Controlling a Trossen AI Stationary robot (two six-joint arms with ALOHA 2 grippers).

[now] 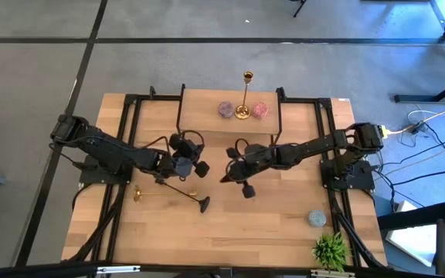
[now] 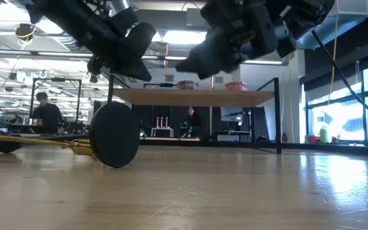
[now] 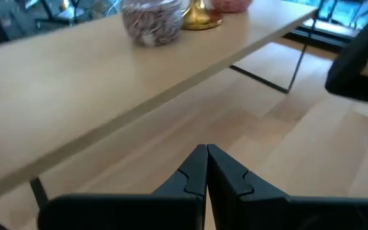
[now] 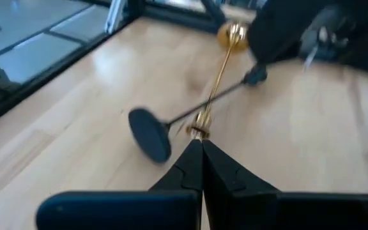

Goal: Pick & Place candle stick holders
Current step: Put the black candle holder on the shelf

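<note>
A gold candle stick holder stands upright on the raised shelf at the table's far side. A second gold holder and the black holder lie on their sides on the table, their stems crossing. The black holder's round base rests on its edge. My left gripper is shut and empty above the table, just beyond the lying holders. My right gripper is shut and empty, hovering to their right and pointing at them.
A purple jar and a pink jar flank the upright holder on the shelf. A small green plant and a grey ball sit at the near right. People show in the room beyond the table.
</note>
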